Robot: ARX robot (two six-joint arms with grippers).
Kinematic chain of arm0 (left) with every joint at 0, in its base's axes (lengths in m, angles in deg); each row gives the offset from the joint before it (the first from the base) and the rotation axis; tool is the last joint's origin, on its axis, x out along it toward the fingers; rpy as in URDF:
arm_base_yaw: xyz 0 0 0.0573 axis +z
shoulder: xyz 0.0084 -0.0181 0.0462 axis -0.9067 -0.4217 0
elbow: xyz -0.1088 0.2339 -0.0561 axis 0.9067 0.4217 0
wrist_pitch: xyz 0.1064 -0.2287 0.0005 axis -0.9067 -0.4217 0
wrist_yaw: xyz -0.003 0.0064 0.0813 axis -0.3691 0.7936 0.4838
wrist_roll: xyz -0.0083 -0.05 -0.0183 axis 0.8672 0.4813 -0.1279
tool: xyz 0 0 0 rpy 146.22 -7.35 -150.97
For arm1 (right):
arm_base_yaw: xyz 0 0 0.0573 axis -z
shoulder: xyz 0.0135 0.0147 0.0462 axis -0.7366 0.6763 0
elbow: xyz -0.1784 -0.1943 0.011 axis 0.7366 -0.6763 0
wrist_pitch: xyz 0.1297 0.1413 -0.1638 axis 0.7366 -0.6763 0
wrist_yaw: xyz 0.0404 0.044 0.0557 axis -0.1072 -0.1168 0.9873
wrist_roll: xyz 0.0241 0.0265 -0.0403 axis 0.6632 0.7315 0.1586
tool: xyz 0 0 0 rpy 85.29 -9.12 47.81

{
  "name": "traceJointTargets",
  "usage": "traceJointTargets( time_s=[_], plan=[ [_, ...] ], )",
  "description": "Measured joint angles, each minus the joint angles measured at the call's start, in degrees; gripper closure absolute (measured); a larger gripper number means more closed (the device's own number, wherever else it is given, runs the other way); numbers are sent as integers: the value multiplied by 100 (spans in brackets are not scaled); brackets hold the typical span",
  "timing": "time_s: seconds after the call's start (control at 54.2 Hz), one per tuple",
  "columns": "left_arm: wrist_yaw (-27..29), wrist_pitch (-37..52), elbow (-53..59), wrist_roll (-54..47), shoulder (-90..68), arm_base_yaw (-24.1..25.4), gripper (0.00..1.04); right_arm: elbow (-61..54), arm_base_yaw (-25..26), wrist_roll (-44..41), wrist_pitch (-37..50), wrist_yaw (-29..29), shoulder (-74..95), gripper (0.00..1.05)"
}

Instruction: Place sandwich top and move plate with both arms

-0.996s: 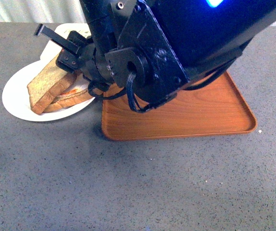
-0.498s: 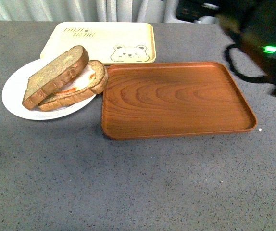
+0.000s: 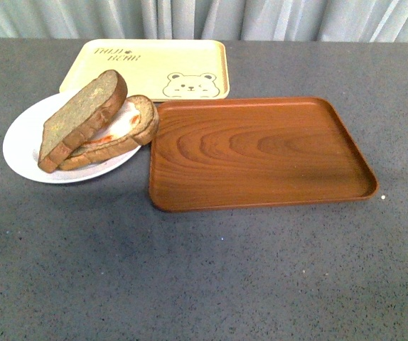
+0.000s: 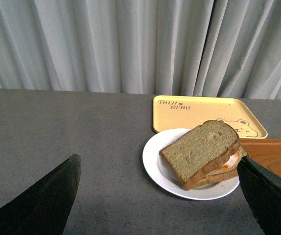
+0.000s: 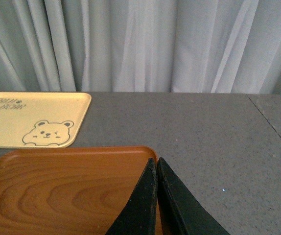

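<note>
The sandwich top [image 3: 82, 117], a thick brown speckled slice, lies tilted on the thinner slice with egg [image 3: 122, 129] on the white plate [image 3: 20, 145] at the left. It also shows in the left wrist view [image 4: 199, 149] on the plate [image 4: 155, 164]. My left gripper [image 4: 160, 169] is open and empty, raised on the near side of the plate, jaws wide apart. My right gripper [image 5: 156, 161] is shut and empty above the brown tray's far right corner. No arm shows in the front view.
The brown wood-grain tray [image 3: 261, 153] lies right of the plate, touching its rim. The yellow bear tray [image 3: 151, 67] lies behind both. Grey curtains close the far edge of the grey table [image 3: 190, 270].
The arm that covered the front view a second ago has pulled back out of sight. The sandwich top now rests released on the egg slice.
</note>
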Motion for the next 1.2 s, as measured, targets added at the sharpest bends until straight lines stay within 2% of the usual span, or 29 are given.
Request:
traceJointTargets(
  time_s=[0.166, 0.516, 0.59, 0.645, 0.738, 1.198],
  plan=[
    [0, 0, 0, 0, 0, 0, 9, -496, 391, -9, -498, 380, -979, 103],
    [0, 0, 0, 0, 0, 0, 9, -966, 850, -11, -1738, 822, -2684, 103],
    [0, 0, 0, 0, 0, 0, 9, -1025, 1147, -15, -2006, 1241, -3032, 103],
    [2, 0, 0, 0, 0, 0, 9, -1032, 1349, -15, -2337, 1298, -3399, 103],
    [0, 0, 0, 0, 0, 0, 9, -1032, 1370, -15, -2824, 1325, -3956, 103],
    [0, 0, 0, 0, 0, 0, 9, -1038, 1373, -15, -4197, 1325, -5431, 103]
  ],
)
